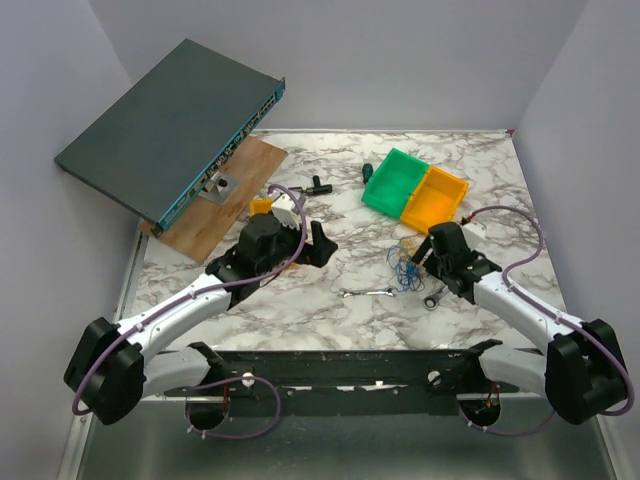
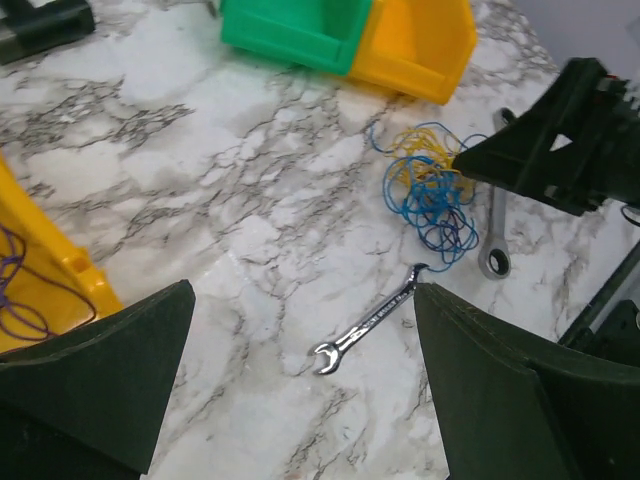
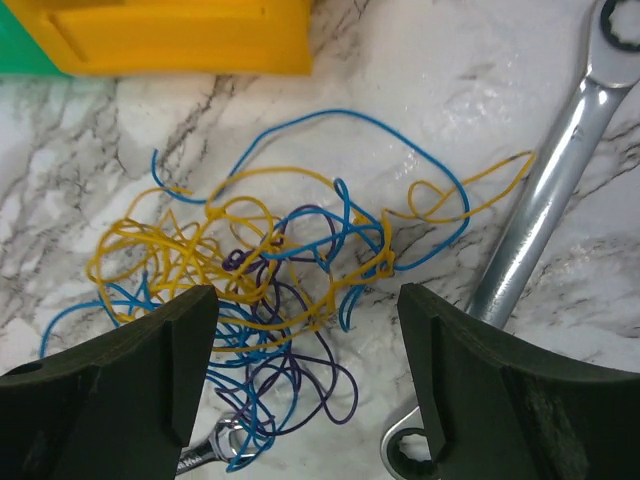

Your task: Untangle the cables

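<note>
Cables, a small tangle of hair-thin blue, yellow and dark purple loops, lie on the marble tabletop right of centre, in front of two bins. Nearest the arm bases, the left arm reaches in from the left and the right arm from the right. A small silver wrench lies flat on the near side of the tangle, its far tip close to the lowest blue loops. A larger ring wrench lies just to the right of the wires, and one yellow loop end reaches almost to its shaft.

The right jaws stand released at the right edge of the tangle, with the wires showing in the gap between them. Whether either finger touches a wire cannot be told. The left jaws are spread wide with nothing between them, left of centre and well apart from the tangle.

Beyond the wires sit an orange bin and a green bin, side by side and touching. At the far left a flat grey box lies tilted over a wooden board.
</note>
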### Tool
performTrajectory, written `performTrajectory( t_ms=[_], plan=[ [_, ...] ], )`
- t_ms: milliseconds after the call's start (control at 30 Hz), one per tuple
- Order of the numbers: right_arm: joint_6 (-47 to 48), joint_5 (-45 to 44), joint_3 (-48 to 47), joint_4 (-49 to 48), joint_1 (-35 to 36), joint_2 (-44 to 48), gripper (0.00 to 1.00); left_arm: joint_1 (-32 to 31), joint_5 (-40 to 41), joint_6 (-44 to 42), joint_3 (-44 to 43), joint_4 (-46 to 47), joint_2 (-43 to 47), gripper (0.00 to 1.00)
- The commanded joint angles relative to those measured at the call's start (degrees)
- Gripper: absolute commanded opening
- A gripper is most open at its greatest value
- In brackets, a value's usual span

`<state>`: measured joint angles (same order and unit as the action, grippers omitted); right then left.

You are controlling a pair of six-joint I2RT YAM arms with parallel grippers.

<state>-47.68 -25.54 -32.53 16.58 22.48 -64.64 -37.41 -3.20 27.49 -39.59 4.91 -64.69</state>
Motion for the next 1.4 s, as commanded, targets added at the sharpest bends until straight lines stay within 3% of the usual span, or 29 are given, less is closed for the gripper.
performTrajectory(
  t_ms=[0, 233, 433, 500, 567, 667, 900, 1033, 1267, 1367],
  plan=[
    [2.3, 9.7, 2.1, -3.7, -0.2, -3.2, 0.8, -2.4, -8.6, -3.2, 4.8, 14.3, 0.5, 0.93],
    [2.5, 21.3, -2.9, -15.8, 6.8, -14.4, 0.59, -3.1, -9.5, -5.1, 6.6, 18.7, -2.7, 0.91],
    [-0.7, 28.6, -7.7, -22.9, 10.7, -18.4, 0.56, -3.2, -9.4, -4.7, 5.8, 18.7, -5.3, 0.89],
    [-0.4, 28.7, -8.6, -22.8, 10.7, -17.8, 0.58, -3.1, -9.3, -4.6, 5.2, 18.0, -6.2, 0.88],
    [1.0, 28.0, -9.2, -21.6, 10.7, -17.2, 0.75, -3.1, -8.4, -4.5, 3.8, 15.8, -7.5, 0.86],
    [3.2, 25.8, -9.6, -18.6, 10.7, -16.1, 0.81, -3.1, -7.0, -4.5, 1.6, 12.7, -9.4, 0.84],
    [3.6, 19.0, -6.0, -16.7, 10.7, -12.3, 0.64, -3.2, -7.9, -4.7, -4.6, 6.7, -16.1, 0.77],
    [3.3, 17.9, -5.0, -17.6, 10.7, -12.6, 0.59, -3.2, -12.3, -4.8, -11.4, 0.7, -23.6, 0.71],
    [2.0, 18.8, -4.0, -21.9, 10.7, -16.8, 0.57, -3.2, -12.0, -4.9, -19.7, -4.8, -32.4, 0.6],
    [1.5, 19.7, -3.9, -23.3, 10.7, -18.5, 0.49, -3.2, -12.6, -4.8, -21.5, -7.3, -34.5, 0.54]
  ],
)
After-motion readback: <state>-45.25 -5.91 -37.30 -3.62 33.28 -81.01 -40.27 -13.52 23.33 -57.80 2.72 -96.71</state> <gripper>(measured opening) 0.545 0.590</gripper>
